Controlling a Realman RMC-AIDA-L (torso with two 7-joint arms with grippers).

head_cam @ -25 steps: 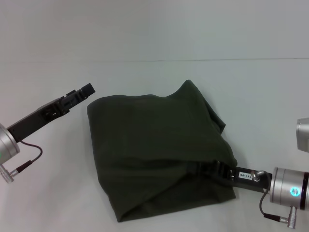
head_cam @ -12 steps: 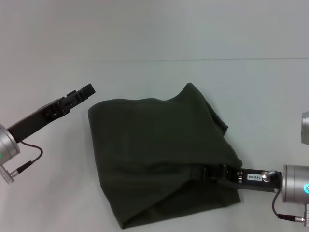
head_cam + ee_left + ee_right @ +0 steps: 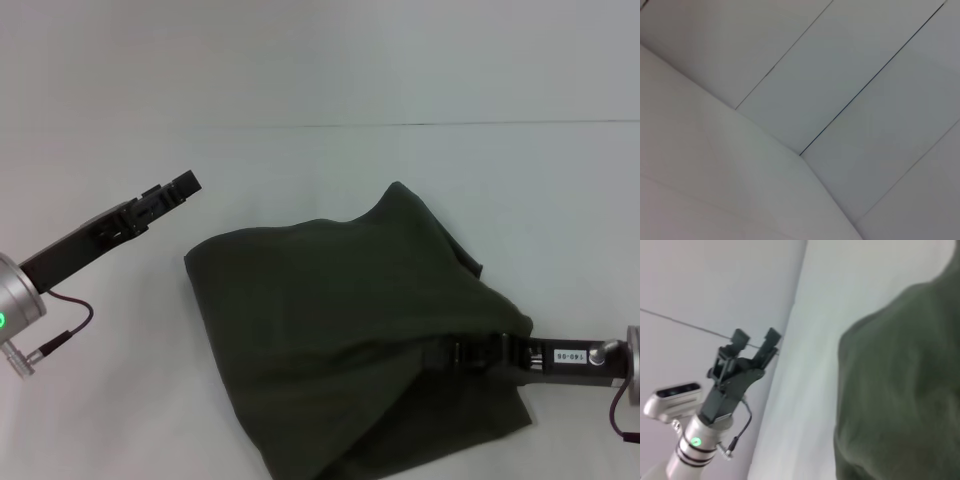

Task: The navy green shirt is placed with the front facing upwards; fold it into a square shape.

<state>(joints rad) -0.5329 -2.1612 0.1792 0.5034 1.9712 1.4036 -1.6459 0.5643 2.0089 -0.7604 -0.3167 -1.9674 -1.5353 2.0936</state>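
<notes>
A: How far along is the folding being judged to be?

B: Partway. The navy green shirt [image 3: 340,330] is lying on the white worktop [image 3: 320,170], toward the robot's right, already doubled over into a thick, lumpy bundle. Only plain green cloth is being shown; no lettering is being seen on top.

A: Is a square being formed?

B: Not yet. The outline is being left uneven: one corner is peaking up on the far side, and the near edge is running off at a slant.

A: What is being done by the right gripper [image 3: 455,355]?

B: It is being held low at the right edge of the bundle, with its tip buried under a fold. Whether the fingers are parted or closed on cloth cannot be told, since they are being covered by the shirt.

A: And the left gripper [image 3: 172,190]?

B: It is being held above the worktop, just beside the shirt's far left corner without touching it. In the right wrist view its fingers [image 3: 771,342] are being shown spread apart, with nothing between them.

A: What is being left to do?

B: By this reckoning, the edges are still needing to be squared and the bundle flattened.
</notes>
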